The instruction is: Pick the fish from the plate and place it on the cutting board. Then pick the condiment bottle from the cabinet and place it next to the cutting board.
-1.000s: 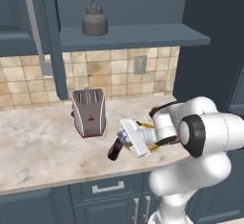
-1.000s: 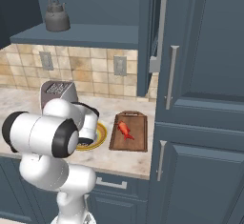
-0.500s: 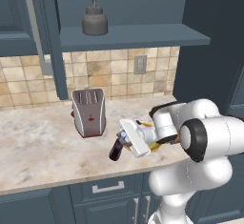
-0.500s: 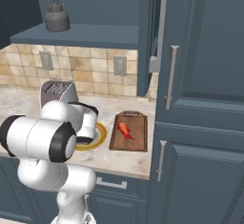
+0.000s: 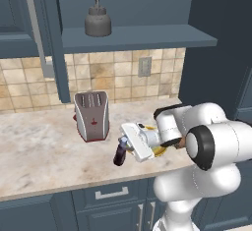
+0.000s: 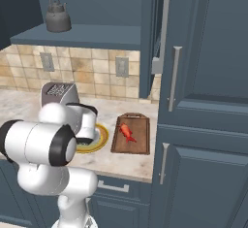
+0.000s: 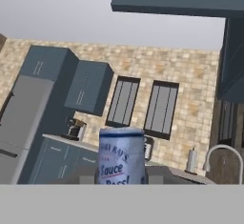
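My gripper (image 5: 129,146) is shut on the condiment bottle (image 5: 119,155), a small dark bottle that hangs tilted over the counter's front part, right of the toaster. In the hand view the condiment bottle (image 7: 121,157) fills the lower middle, its label reading "Sauce". The red-orange fish (image 6: 127,131) lies on the dark brown cutting board (image 6: 139,143), to the right of the yellow-rimmed plate (image 6: 101,139). My arm hides most of the plate in both base views. The cabinet's open shelf (image 5: 142,36) runs above the counter.
A grey kettle (image 5: 97,22) stands on the cabinet shelf. A silver and red toaster (image 5: 92,116) sits on the marble counter (image 5: 39,151) to the left of the bottle. Tall blue-grey doors (image 6: 203,76) rise right of the cutting board.
The arm has shifted only slightly, with the bottle still held and sinking a little toward the counter. Fish, board and plate have stayed put.
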Tool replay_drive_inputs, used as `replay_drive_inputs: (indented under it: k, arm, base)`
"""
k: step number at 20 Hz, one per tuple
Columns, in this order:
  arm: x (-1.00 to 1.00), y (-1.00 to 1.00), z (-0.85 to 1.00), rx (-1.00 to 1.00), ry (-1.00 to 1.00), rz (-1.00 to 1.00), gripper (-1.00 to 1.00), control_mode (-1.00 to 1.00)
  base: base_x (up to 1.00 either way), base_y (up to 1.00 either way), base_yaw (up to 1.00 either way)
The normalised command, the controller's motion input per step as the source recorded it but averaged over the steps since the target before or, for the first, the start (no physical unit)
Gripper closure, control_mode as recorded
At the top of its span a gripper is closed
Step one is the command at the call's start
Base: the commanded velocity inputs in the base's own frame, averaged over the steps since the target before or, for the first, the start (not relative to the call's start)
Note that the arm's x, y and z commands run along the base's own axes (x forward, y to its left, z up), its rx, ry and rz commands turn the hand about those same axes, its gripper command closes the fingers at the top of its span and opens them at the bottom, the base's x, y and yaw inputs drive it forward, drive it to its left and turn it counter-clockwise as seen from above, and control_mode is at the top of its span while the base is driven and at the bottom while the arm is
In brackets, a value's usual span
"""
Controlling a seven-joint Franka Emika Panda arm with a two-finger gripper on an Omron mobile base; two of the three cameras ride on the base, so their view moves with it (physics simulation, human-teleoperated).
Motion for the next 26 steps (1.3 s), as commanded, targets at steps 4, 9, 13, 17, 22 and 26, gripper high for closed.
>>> replay_drive_inputs:
  k: [4,9,13,17,22,26]
  arm:
    - [0.12,0.27,-0.33,-0.01,-0.04,0.00,1.00,-1.00]
    - [0.11,0.17,-0.23,0.00,-0.02,0.00,1.00,-1.00]
    - [0.12,0.00,-0.05,0.00,0.00,0.00,1.00,-1.00]
    - [0.13,0.00,-0.03,0.00,0.00,0.00,1.00,-1.00]
    - [0.12,0.00,-0.04,0.00,0.00,0.00,1.00,-1.00]
    - [0.09,0.00,-0.13,0.00,0.00,0.00,1.00,-1.00]
  base:
    - [0.00,0.00,0.00]
    - [0.00,0.00,0.00]
    - [0.00,0.00,0.00]
    - [0.00,0.00,0.00]
    - [0.00,0.00,0.00]
    - [0.00,0.00,0.00]
